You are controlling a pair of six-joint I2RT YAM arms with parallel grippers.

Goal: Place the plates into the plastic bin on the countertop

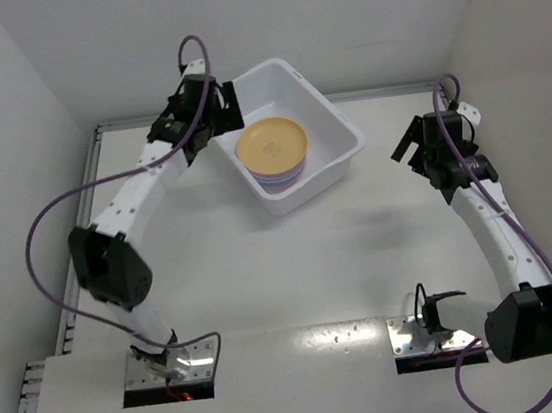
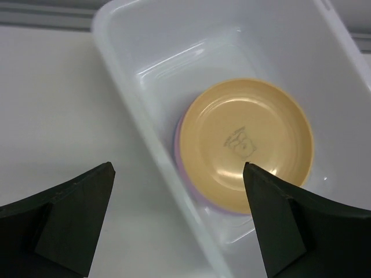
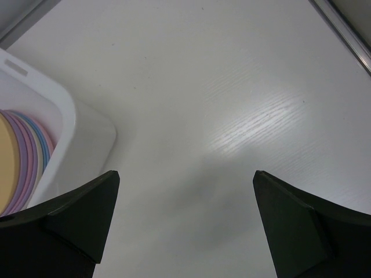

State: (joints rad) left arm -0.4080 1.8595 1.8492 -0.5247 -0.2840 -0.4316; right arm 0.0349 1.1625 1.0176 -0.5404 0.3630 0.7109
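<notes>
In the plastic bin (image 1: 305,195), stacked plates (image 1: 271,145), edges plainest from right wrist; left hand (image 2: 178,168), right hand (image 3: 186,174) agape.

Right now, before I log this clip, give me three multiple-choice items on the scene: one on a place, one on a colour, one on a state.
1. Where does the stack of round plastic plates sit?
A. on the white countertop beside the bin
B. inside the white rectangular plastic bin
C. on a metal mounting plate

2. What colour is the top plate?
A. yellow
B. light blue
C. pink

3. How do the left gripper and right gripper stand?
A. both open, holding nothing
B. left shut on a plate
C. right shut on a plate

Answers:
1. B, the bin's walls enclose the stack on all sides.
2. A, the left wrist view shows a yellow plate uppermost.
3. A, each wrist view shows spread fingers with nothing between them.
</notes>
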